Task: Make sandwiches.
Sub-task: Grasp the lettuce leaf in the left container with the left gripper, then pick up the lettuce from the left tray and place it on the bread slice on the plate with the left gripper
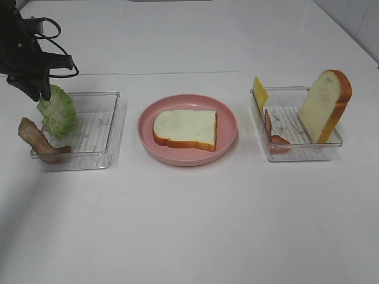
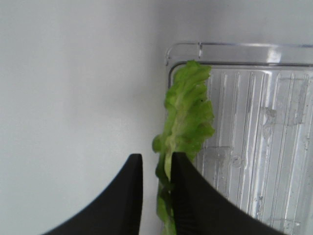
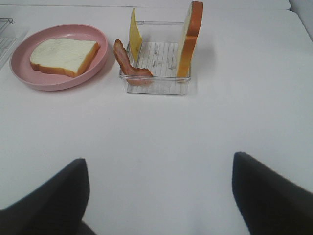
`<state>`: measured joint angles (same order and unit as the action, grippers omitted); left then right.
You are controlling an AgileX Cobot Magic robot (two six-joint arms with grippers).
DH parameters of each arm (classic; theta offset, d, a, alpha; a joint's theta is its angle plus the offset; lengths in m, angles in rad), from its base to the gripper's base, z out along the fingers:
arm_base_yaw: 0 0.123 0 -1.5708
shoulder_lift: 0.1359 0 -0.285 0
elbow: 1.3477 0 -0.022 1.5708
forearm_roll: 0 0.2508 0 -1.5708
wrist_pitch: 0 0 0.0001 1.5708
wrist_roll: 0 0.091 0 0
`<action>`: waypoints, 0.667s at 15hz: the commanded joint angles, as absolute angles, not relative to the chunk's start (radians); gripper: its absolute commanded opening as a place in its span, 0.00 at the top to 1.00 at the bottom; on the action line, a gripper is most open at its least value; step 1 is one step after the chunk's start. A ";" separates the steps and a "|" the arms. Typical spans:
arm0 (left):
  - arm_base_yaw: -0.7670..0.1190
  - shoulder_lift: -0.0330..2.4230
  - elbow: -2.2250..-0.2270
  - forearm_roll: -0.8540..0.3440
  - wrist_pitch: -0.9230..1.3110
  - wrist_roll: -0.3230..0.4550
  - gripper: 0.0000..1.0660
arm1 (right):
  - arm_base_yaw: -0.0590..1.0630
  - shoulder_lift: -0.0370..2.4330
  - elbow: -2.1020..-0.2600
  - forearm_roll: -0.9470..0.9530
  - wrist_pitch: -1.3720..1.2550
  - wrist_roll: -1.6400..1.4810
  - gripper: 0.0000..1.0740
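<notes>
The left pincer [image 2: 156, 159] hangs over the far left corner of the left tray [image 1: 112, 96], its jaws narrowed to a slim gap. The edge of the green lettuce leaf [image 2: 188, 112] stands in that gap, lying against one finger, with a sliver of light showing beside the other. Whether the leaf is truly pinched I cannot tell. The leaf stands upright just inside the tray's left wall. A reddish-brown bacon strip [image 1: 35, 137] drapes over the near left corner of the same tray, one end poking out past the rim. To the right, in the middle of the white worktop [image 1: 189, 225], sits the round pink plate [image 1: 228, 127] with one bread slice [image 1: 185, 129] lying flat on it, crust facing near and right. Farther right is the right tray [image 1: 296, 155]. It holds a yellow cheese slice [image 1: 260, 93] on edge at its far left corner, a second bacon strip [image 1: 273, 131] leaning on its left wall, and a second bread slice [image 1: 324, 106] tilted upright at its right side. The right pincer [image 3: 159, 196] hovers over bare worktop near the front, jaws spread wide and holding nothing.
</notes>
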<state>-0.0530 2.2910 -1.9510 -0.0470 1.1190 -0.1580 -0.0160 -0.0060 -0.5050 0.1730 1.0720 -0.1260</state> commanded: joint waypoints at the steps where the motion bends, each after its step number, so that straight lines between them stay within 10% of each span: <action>1: -0.057 2.289 -1.954 -0.040 1.114 -0.165 0.96 | -0.022 -0.019 -0.506 0.172 1.063 -0.130 0.29; 10: -0.057 2.196 -1.985 -0.137 1.109 -0.137 1.00 | -0.022 -0.019 -0.506 0.172 1.063 -0.130 0.29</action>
